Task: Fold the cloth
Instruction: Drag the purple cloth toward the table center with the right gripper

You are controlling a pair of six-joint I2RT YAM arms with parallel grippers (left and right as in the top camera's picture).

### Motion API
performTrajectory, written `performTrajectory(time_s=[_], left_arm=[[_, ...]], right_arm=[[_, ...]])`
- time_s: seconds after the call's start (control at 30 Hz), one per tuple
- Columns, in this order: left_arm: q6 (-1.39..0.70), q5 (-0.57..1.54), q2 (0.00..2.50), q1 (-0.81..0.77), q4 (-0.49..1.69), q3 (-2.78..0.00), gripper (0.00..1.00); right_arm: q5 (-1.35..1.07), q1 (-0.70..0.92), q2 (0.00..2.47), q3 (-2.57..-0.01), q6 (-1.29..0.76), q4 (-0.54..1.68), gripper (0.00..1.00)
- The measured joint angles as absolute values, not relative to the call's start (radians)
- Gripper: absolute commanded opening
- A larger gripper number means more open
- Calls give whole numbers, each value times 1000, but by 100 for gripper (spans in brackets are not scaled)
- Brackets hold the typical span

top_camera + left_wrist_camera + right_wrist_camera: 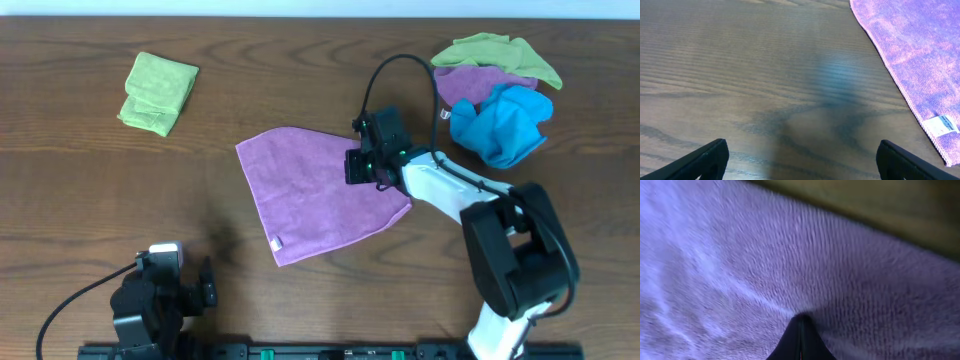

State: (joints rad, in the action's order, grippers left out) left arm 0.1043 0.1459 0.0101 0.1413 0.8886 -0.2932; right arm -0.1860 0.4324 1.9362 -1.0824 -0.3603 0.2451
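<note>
Overhead puts the right gripper (366, 166) down on the far right edge of the cloth (310, 195). The right wrist view backs that up: its two dark tips meet in a point with purple pile puckered around them, so that reads as a clenched pinch on the fabric. From that gripper the cloth spreads flat over the table (90, 200) toward the left arm's side, and its white label (277, 241) lies at the near edge, well away from the pinch. The left gripper (800, 161) is well apart from the action. Its jaws are spread wide with nothing between them, and it hovers over bare wood with the labelled corner ahead and to its right.

Now, the risks. That pinch looks shallow, and if it has caught only the fuzz, the edge could slip free on the lift. With one point held and nothing pinning the opposite side, a pull toward the left arm may drag the whole cloth instead of folding it. The cloth also lies skewed to the table, so the edges could land crooked. Just behind and to the right of the right gripper sits a heap with a blue cloth (500, 122) and a lime-green cloth (495, 55), and a wide swing could snag it.
</note>
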Motion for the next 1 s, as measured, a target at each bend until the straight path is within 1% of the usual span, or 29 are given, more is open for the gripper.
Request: performTrajectory(time_s=[0.23,0.43,0.6,0.8,1.0], left_arm=[[104,146,10,141,889,-293,95],[104,146,10,141,889,-293,95],[104,146,10,141,889,-293,95],[104,146,10,141,889,-293,95],[104,146,10,141,889,-293,95]], right_arm=[[-179,477,1935,-1107,-360,345,1],[-235,556,1926,-1119,-360,460,2],[-306,672,1925,-1117,-364,494,1],[-330,804,1927,-1115,-367,497,1],[-354,792,1927,-1118,-375,518,1]])
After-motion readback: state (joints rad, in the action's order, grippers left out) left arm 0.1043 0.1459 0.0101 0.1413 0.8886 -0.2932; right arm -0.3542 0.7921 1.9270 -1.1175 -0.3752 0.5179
